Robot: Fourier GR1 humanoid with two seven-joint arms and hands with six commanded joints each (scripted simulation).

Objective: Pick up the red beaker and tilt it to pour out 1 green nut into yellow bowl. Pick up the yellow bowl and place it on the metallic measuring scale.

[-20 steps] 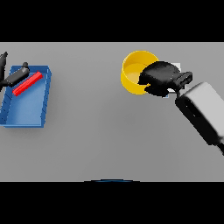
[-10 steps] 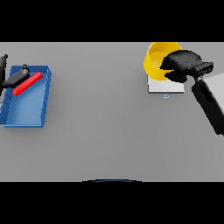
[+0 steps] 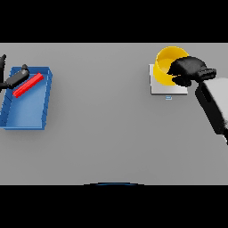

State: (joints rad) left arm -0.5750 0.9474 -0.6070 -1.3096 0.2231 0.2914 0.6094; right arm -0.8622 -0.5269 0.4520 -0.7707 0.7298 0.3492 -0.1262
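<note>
The yellow bowl is at the far right, over the metallic measuring scale, whose pale plate shows below and to the left of it. My right hand is curled round the bowl's right rim. The red beaker lies on its side in the blue tray at the far left. My left hand sits at the tray's far left corner, fingers beside the beaker's upper left side. No green nut is visible.
The blue tray takes up the left edge of the grey table. The scale has a small blue mark on its near side. My right forearm reaches in from the right edge.
My right hand has carried the yellow bowl to the right, from the table's middle right to above the scale. The scale came into sight. The left hand and beaker stayed put.
</note>
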